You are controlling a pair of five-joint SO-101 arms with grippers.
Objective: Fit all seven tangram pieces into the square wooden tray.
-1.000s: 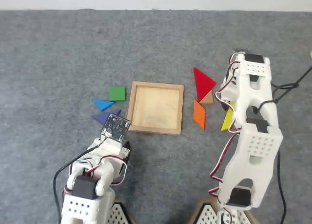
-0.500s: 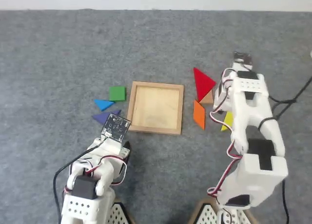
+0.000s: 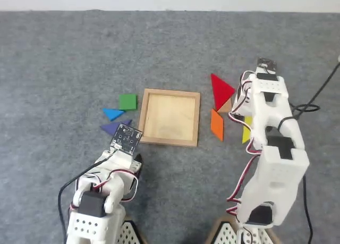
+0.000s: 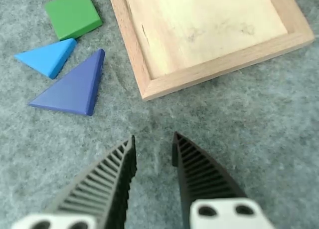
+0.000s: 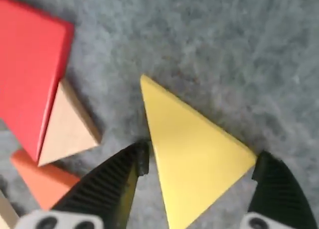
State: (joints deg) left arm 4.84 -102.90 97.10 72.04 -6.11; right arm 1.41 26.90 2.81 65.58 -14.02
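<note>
Desk (image 3: pixel 79 58): grey felt-like covering. Square wooden tray (image 3: pixel 142 116) is placed near the middle, flat, its pale floor exposed. All seven pieces are seen lying on the covering outside the tray.

Left-side group, just beside the tray's left rim: green square (image 3: pixel 127 101) farthest from the arms, light blue triangle (image 3: pixel 112 114) next, dark blue triangle (image 3: pixel 111 127) nearest. The two triangles are nearly touching at a corner. The green square is set just apart from them.

Right-side group: red triangle (image 3: pixel 220 90) is laid with a small tan triangle (image 3: pixel 227 106) against its near edge. An orange parallelogram (image 3: pixel 217 125) is placed just below these, close to the tray's right rim. A yellow triangle (image 5: pixel 192 149) is found farther right, partly hidden under the right arm in the high view.

Left end effector (image 4: pixel 153 138): held low over bare covering, just off the tray's near left corner. Its jaws are parted by a narrow gap, and nothing is held between them.

Right end effector (image 5: pixel 202 161): spread wide and set astride the yellow triangle, one finger at a long edge, the other at a far corner. One finger appears to be at the piece's edge, but contact cannot be confirmed.
</note>
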